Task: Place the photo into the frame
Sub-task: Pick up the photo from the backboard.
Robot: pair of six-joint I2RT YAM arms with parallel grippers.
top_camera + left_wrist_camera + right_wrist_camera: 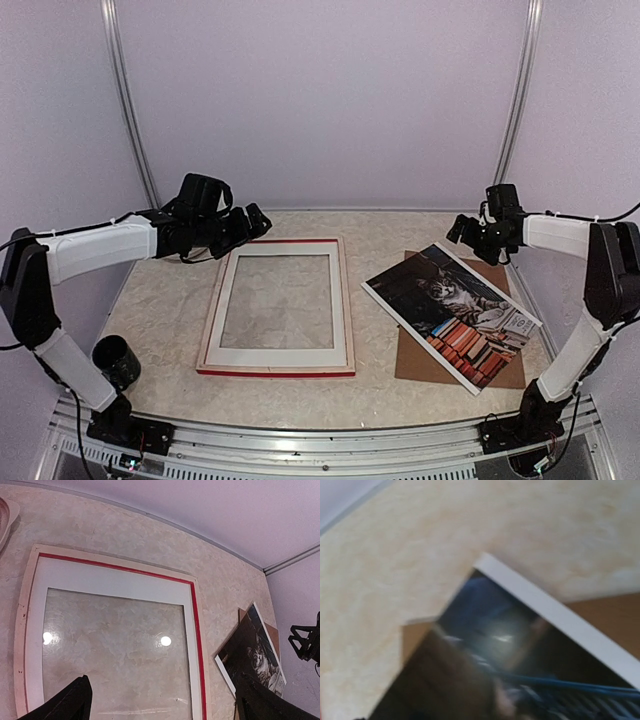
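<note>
Left gripper (250, 222) hangs spread wide over the far-left corner of the frame (343, 300). Right gripper (463, 230), also spread, hovers above the photo (450, 305), which lies face up on a brown board (415, 362).

The frame (344, 300) lies flat left of the middle, pale wooden back up, with thin red edges showing along its near and far sides and clear glass inside a wide white surround. The photo (450, 310) lies picture up to its right, apart from it and skewed, resting on a brown board (415, 360).
</note>
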